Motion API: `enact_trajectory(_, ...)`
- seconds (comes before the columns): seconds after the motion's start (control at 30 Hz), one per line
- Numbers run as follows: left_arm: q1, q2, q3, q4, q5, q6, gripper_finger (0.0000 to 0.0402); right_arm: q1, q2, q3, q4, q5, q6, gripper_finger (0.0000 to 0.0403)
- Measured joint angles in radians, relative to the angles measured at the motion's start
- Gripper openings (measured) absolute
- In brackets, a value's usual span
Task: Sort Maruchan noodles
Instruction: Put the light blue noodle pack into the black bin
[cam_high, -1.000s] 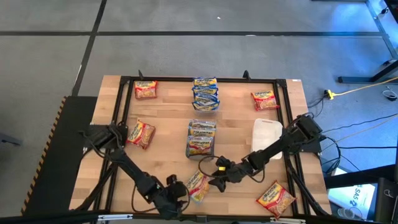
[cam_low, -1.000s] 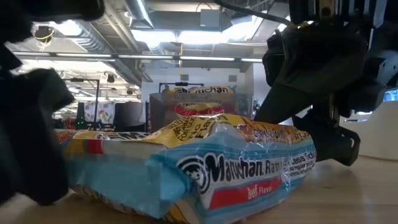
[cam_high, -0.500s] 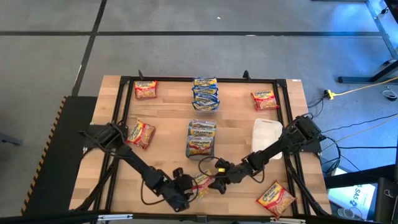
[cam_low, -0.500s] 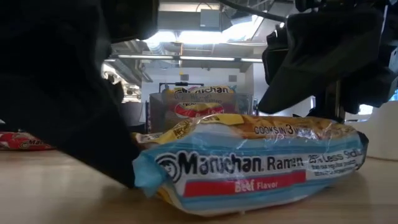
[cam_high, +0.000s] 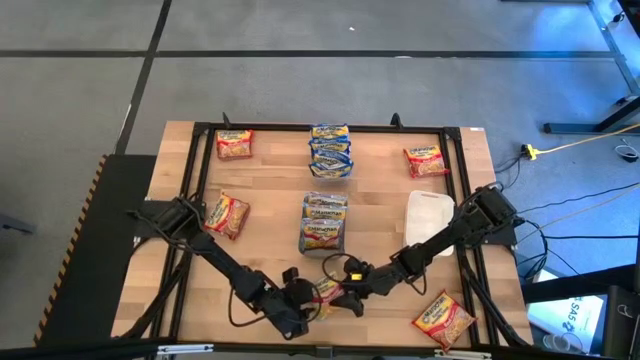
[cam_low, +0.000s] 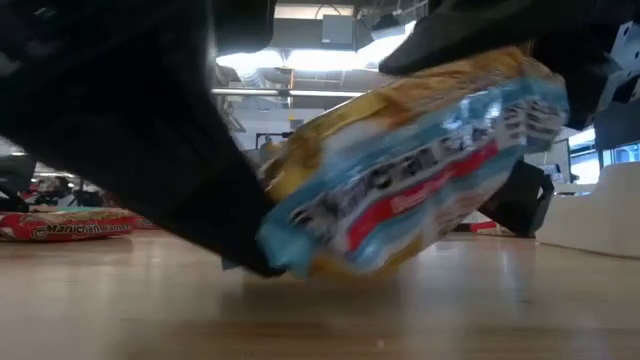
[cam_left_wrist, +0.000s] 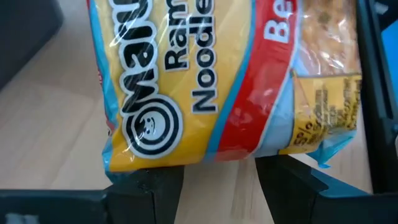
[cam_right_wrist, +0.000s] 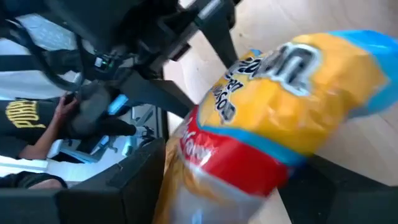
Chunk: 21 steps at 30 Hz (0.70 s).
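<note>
Your two grippers meet at one crinkly beef-flavour packet (cam_low: 420, 170) at the table's front edge.
The left gripper (cam_high: 308, 303) is open and the right gripper (cam_high: 345, 295) pinches the glossy yellow, blue and red packet, tilted off the wood table (cam_low: 400, 320). Beyond the jaws stand a packet stack (cam_high: 323, 222) and a white tub (cam_high: 428, 215).

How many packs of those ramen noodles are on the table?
At least 7: back left, blue stack back centre, back right, left, centre stack, front right, one between both grippers. Stacks may hide more.
</note>
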<state>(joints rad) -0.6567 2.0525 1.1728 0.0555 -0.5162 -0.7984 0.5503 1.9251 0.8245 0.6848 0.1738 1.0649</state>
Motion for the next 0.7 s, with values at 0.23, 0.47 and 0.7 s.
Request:
enact_trajectory(0.23, -0.011, -0.002, 0.001, 0.025, -0.019, -0.002, 0.0190, 0.000, 0.000, 0.000, -0.028, 0.002, -0.005, 0.0206)
enact_trajectory(0.47, -0.050, -0.021, 0.003, 0.004, 0.011, -0.030, 0.0190, 0.000, -0.002, 0.001, -0.028, -0.006, -0.065, 0.0103)
enact_trajectory(0.7, -0.110, -0.129, 0.004, -0.137, 0.038, -0.080, 0.0190, 0.000, -0.070, 0.002, -0.031, -0.036, -0.156, 0.0112)
